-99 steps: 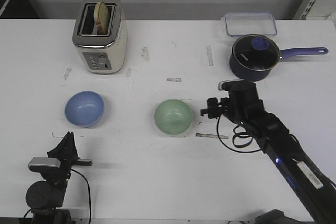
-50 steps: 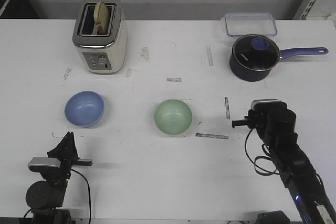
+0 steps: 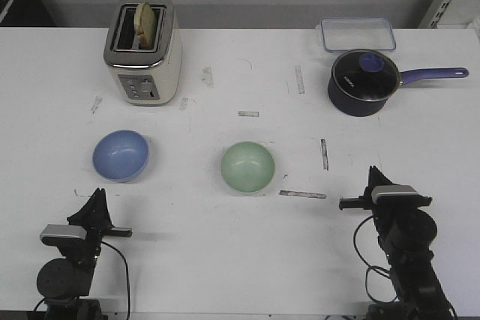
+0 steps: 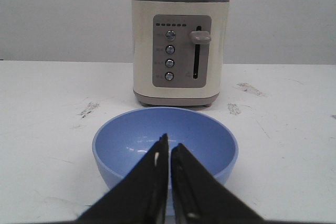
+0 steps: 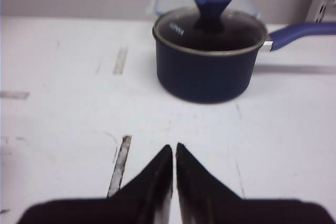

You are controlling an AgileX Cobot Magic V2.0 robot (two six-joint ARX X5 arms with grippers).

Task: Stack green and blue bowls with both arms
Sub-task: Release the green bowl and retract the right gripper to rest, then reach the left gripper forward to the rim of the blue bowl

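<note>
Blue bowl [image 3: 121, 155] left — green bowl [image 3: 247, 166] right, apart

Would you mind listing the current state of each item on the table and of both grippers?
Blue bowl: upright, empty, unstacked.
Green bowl: upright, empty, apart from the blue one.
Toaster: bread standing in a slot, lever up.
Saucepan: glass lid on.
Clear container: lid on, behind the saucepan.
Left gripper: shut, holding nothing.
Right gripper: shut, holding nothing.
</note>
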